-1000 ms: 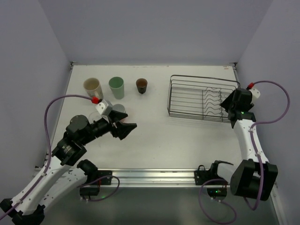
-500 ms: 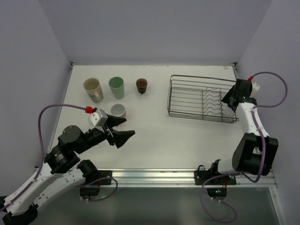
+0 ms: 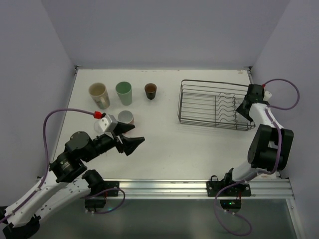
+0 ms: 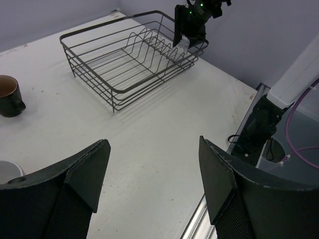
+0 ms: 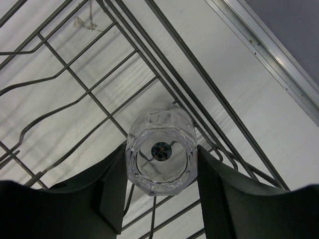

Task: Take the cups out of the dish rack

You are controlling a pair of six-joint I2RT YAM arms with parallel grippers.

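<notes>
The dish rack point(image 3: 214, 82) stands at the right of the table. My right gripper point(image 5: 160, 148) is shut on a clear faceted cup point(image 5: 160, 172) standing in the rack's near right corner, one finger on each side of it. In the top view that gripper point(image 3: 244, 110) hangs over the rack's right end. Cream point(image 3: 99, 94), mint green point(image 3: 124, 92) and dark brown point(image 3: 150, 90) cups stand in a row at the back left, with a salmon-pink cup point(image 3: 126, 117) in front of them. My left gripper point(image 3: 135, 135) is open and holds nothing, just right of the pink cup.
The left wrist view shows the rack point(image 4: 114, 92) and the right gripper point(image 4: 188, 42) far across bare table, the brown cup point(image 4: 9, 94) at the left edge. The table's right edge strip point(image 5: 259, 47) runs close beside the rack. Walls enclose three sides.
The right gripper has come down at the rack's right end and shut on the clear cup. The left arm drew back from the pink cup, its gripper still open.
</notes>
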